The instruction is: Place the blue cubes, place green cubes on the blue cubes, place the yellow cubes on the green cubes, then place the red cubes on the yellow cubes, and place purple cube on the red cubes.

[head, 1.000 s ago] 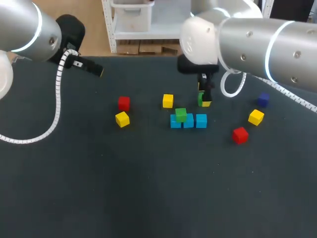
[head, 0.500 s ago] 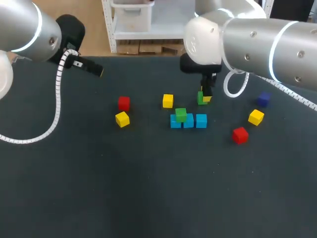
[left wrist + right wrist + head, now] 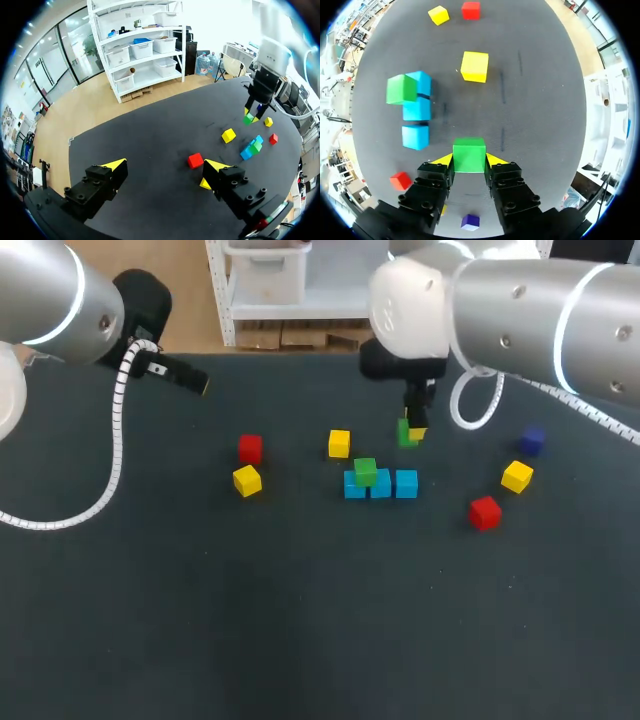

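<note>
Cube in hand first: a small plain green cube (image 3: 469, 155) is pinched from two sides by the yellow-tipped fingers of the right gripper (image 3: 469, 160). It is held over the dark table (image 3: 300, 620), on the far side of the blue line. The head view shows this green cube only partly, under the wrist. The right wrist view shows its whole top face with both fingertips pressed against it.

Three light blue cubes (image 3: 381, 484) lie in a line near the middle of the surface, a little toward the far edge. The right wrist view shows two of them touching and the third just beside them. A second green cube (image 3: 365, 471) sits on the line's left end.

One yellow cube (image 3: 339, 443) lies just beyond the line toward the far edge. A second yellow cube (image 3: 247, 480) and a red cube (image 3: 250, 448) sit close together toward the left edge. A third yellow cube (image 3: 517, 476), a second red cube (image 3: 485, 512) and a dark purple cube (image 3: 532, 440) lie toward the right edge.

The left gripper (image 3: 165, 165) hangs near the far left corner. The left wrist view shows its fingers, spread wide apart. That view also shows the left-hand red cube ahead of the fingers and the yellow cube beside it half hidden behind one fingertip.
</note>
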Action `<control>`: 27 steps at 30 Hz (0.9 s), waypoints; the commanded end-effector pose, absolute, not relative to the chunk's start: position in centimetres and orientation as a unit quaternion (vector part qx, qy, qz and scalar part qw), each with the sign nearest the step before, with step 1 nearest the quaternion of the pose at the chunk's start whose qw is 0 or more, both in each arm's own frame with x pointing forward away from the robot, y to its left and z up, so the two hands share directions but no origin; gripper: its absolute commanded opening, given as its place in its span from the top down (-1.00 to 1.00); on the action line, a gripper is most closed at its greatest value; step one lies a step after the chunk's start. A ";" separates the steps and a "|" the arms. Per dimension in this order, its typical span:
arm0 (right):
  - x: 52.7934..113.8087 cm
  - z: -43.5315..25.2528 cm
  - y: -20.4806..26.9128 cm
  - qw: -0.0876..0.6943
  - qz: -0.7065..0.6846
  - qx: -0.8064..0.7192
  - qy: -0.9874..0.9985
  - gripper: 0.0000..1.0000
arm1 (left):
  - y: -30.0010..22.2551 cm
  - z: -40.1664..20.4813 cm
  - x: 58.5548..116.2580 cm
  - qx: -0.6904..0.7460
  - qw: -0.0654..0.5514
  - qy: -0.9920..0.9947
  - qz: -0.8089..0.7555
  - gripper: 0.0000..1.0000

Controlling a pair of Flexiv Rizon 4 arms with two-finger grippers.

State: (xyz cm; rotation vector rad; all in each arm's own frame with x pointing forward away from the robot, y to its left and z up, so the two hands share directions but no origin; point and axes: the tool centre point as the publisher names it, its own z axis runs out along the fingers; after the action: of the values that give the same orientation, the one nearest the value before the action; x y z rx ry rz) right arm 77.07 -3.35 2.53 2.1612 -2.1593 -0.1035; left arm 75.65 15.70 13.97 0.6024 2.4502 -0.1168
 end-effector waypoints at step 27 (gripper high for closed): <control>67.2 7.1 -1.3 -0.009 -0.011 0.678 -0.735 1.00 | 15.7 14.0 75.7 0.227 0.303 0.924 -0.044 -1.00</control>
State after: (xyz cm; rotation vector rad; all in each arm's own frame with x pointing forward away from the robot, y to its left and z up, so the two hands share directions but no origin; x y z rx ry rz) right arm 68.16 -1.09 7.06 2.0774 -2.2404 -0.1922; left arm 75.65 15.70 13.97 0.6024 2.4502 -0.1168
